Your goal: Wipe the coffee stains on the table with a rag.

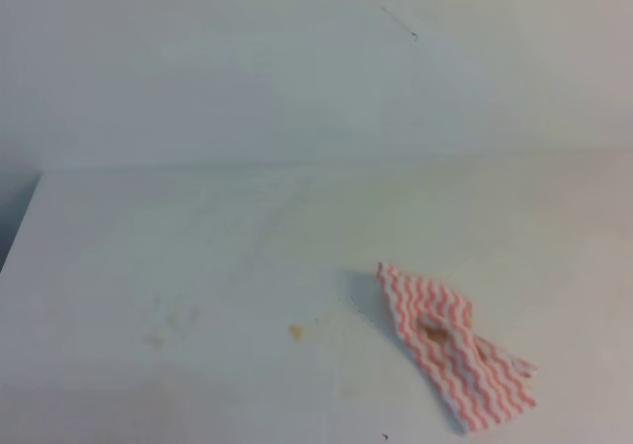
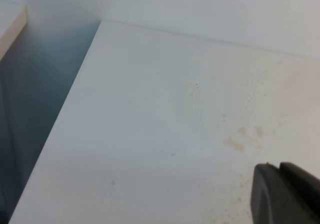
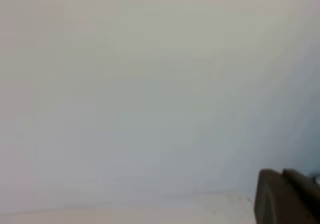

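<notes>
The bench (image 1: 198, 266) is a broad white matte top that fills the lower part of the high view, its back edge meeting a pale wall and its left edge dropping to a dark gap at 9 o'clock. Faint yellowish smudges mark it at about 7 o'clock.

The rag (image 1: 450, 345) lies flat on the bench at about 4 o'clock in the high view, a pink and white zigzag strip running from upper left to lower right, with a brownish wet patch near its middle and a ruffled corner at its lower right.

The stain (image 1: 296, 332) is a small orange-tan speck near 6 o'clock, left of the rag and apart from it.

The left hand (image 2: 287, 196) shows only as a dark block at 5 o'clock in its own wrist view, above bare bench near the left edge; I cannot tell whether it is open or closed. The right hand (image 3: 290, 196) shows likewise as a dark block at 5 o'clock of its wrist view, facing the wall; its state I cannot tell either. Neither hand appears in the high view
</notes>
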Controlling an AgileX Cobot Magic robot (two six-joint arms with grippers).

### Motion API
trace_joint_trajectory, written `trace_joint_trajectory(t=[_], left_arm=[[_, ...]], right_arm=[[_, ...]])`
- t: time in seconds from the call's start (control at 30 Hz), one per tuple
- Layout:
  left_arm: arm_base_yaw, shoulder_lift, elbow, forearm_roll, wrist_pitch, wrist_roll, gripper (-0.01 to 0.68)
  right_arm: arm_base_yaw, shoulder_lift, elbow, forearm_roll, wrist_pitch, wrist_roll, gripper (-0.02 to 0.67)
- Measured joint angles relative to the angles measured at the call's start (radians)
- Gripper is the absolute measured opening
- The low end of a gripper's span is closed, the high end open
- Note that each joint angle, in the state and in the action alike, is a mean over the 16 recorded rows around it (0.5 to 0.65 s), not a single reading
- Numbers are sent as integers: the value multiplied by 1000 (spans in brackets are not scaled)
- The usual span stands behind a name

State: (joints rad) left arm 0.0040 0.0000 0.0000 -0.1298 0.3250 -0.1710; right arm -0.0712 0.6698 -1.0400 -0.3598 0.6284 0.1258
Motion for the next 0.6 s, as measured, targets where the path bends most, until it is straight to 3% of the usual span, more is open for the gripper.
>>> trace_joint_trajectory(t=[0.27, 0.6], left_arm=[[0, 0, 0, 0, 0, 0, -1], [0, 0, 0, 0, 0, 1, -1]], right_arm=[[-116, -246, 467, 8, -270, 35, -2], [-132, -573, 918, 25, -430, 103, -2]])
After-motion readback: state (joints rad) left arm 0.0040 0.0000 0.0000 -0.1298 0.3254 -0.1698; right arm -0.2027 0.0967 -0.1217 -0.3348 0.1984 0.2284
